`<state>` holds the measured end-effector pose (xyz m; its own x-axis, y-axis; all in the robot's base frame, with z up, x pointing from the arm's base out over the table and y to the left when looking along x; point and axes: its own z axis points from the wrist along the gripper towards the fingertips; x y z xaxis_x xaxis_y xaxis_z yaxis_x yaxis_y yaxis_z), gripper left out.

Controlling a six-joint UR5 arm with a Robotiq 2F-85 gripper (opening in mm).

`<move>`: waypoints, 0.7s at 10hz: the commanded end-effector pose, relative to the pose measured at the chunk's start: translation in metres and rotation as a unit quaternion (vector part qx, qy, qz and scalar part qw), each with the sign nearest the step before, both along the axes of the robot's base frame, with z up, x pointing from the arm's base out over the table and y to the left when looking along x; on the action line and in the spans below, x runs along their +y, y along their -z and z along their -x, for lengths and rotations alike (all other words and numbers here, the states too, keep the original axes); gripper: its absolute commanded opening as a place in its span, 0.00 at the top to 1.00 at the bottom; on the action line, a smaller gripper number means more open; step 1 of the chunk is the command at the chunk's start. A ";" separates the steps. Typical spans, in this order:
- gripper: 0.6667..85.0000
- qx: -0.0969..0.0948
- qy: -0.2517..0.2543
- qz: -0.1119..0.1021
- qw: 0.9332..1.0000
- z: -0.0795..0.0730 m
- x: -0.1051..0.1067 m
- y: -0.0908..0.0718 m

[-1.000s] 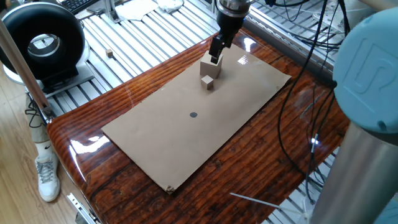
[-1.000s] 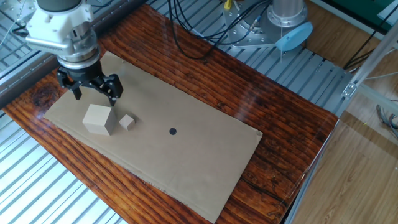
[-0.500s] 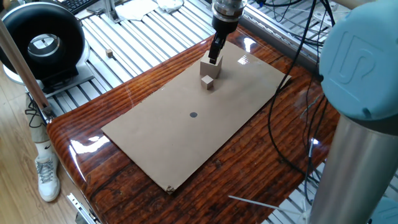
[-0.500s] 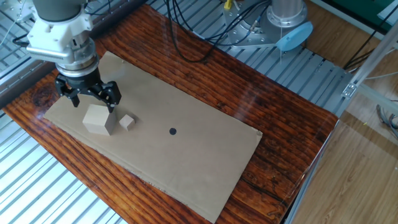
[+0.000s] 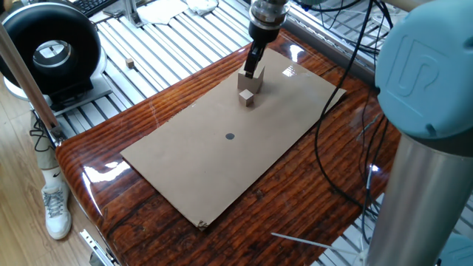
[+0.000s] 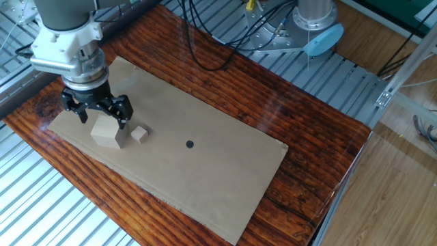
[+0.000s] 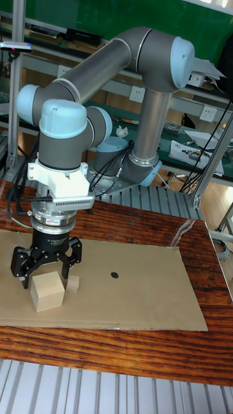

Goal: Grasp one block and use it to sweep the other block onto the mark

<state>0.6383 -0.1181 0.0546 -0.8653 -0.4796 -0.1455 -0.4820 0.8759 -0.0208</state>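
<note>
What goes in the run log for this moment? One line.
gripper: open, straddling large block | small block: beside it | mark: uncovered

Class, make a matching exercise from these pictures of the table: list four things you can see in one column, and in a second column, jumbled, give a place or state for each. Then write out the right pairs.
Things:
1. big block
2. small block
3. dot
4. tool

Places or states:
A. drawn near the middle of the cardboard, nothing on it
B. open, its fingers spread just above the big block
C. resting on the cardboard under the tool
D. lying between the big block and the dot

Pairs: 1-C, 2-D, 3-A, 4-B
</note>
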 end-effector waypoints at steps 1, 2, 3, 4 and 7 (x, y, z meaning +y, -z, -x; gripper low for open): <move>0.00 -0.001 0.005 -0.010 1.000 -0.002 0.004 0.002; 0.00 0.000 0.008 -0.014 1.000 -0.002 0.006 0.003; 0.00 0.000 0.012 -0.019 1.000 -0.002 0.008 0.005; 0.00 0.003 0.018 -0.029 0.999 0.001 0.012 0.007; 0.00 -0.004 0.022 -0.034 0.999 0.000 0.011 0.011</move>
<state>0.6371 -0.1095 0.0450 -0.8782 -0.4491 -0.1643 -0.4581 0.8887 0.0191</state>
